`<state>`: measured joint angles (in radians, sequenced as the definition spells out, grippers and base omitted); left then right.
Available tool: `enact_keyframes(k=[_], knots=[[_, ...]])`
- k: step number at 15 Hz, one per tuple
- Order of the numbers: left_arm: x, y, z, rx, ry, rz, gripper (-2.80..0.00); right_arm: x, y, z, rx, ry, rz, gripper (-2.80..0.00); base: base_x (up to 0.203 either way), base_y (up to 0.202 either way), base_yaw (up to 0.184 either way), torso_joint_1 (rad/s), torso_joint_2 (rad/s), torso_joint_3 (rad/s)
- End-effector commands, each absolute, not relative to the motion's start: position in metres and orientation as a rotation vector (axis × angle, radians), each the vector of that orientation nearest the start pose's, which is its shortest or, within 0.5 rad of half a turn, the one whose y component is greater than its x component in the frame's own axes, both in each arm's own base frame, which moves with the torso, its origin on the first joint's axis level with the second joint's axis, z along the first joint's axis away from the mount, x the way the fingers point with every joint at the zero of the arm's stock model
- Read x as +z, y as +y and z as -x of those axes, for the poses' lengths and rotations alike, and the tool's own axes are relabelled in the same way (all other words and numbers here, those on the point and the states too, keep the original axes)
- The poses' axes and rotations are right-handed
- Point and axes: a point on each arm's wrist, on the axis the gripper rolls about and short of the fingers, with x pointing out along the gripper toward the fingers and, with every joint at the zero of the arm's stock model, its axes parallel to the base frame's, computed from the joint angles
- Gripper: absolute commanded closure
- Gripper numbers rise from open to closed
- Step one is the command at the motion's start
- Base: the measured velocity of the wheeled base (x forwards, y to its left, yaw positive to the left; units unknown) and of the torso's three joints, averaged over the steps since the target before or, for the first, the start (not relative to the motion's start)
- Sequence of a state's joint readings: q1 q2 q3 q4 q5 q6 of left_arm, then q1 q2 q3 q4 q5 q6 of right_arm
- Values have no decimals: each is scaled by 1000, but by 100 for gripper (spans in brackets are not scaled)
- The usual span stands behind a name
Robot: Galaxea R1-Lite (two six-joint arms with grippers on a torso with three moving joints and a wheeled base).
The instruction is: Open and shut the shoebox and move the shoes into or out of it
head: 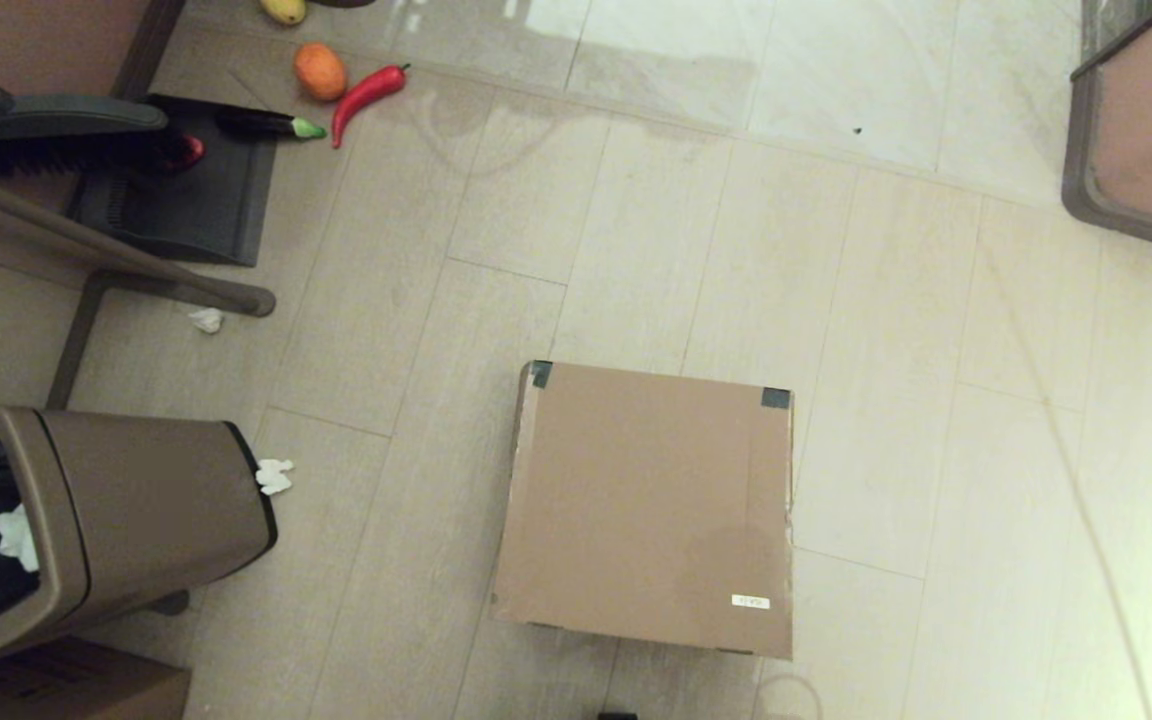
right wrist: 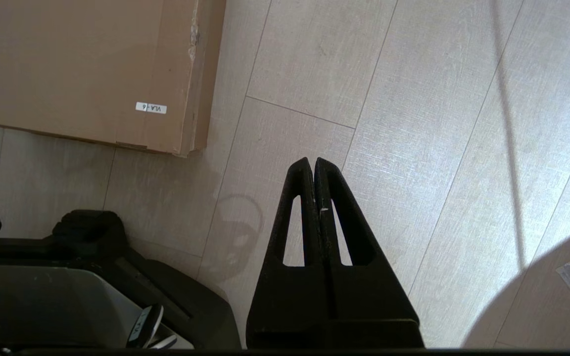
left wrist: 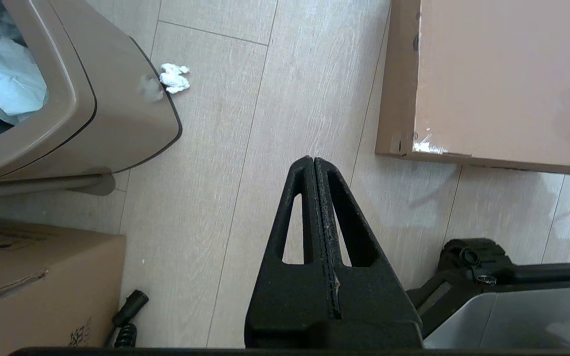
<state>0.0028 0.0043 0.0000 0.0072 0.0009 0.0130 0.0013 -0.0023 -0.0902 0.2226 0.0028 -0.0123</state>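
The shoebox [head: 648,505] is a plain brown cardboard box on the floor in front of me, its lid down flat, with two dark tape patches at the far corners and a small white label near the front right corner. Part of the shoebox [left wrist: 502,79] shows in the left wrist view and a corner of the shoebox [right wrist: 82,69] in the right wrist view. The shoes are hidden. My left gripper [left wrist: 313,160] hangs shut over bare floor, left of the box's near corner. My right gripper [right wrist: 313,162] is shut too, over floor right of the box. Neither arm shows in the head view.
A tan trash bin [head: 86,530] with white paper inside stands at the left, a darker carton [head: 56,690] below it. Crumpled tissues [head: 274,476] lie on the floor. A dustpan and brush [head: 136,160], toy vegetables [head: 366,95] and furniture legs sit far left; another furniture piece [head: 1146,130] far right.
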Motion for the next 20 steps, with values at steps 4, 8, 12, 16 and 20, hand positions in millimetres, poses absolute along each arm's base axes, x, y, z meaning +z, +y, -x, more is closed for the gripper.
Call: enact_keyframes(k=[4, 8, 12, 16, 20], knots=[[75, 0, 23, 5, 5, -12, 0, 77, 0, 31, 6, 135, 14, 0, 0, 0, 0, 0, 0, 0], [75, 0, 23, 5, 5, -12, 0, 77, 0, 31, 6, 134, 14, 0, 0, 0, 0, 0, 0, 0], [75, 0, 23, 5, 5, -12, 0, 77, 0, 31, 6, 133, 14, 0, 0, 0, 0, 0, 0, 0], [75, 0, 23, 5, 5, -12, 0, 77, 0, 31, 6, 133, 14, 0, 0, 0, 0, 0, 0, 0], [75, 0, 23, 5, 5, -12, 0, 77, 0, 31, 5, 134, 13, 0, 0, 0, 0, 0, 0, 0]])
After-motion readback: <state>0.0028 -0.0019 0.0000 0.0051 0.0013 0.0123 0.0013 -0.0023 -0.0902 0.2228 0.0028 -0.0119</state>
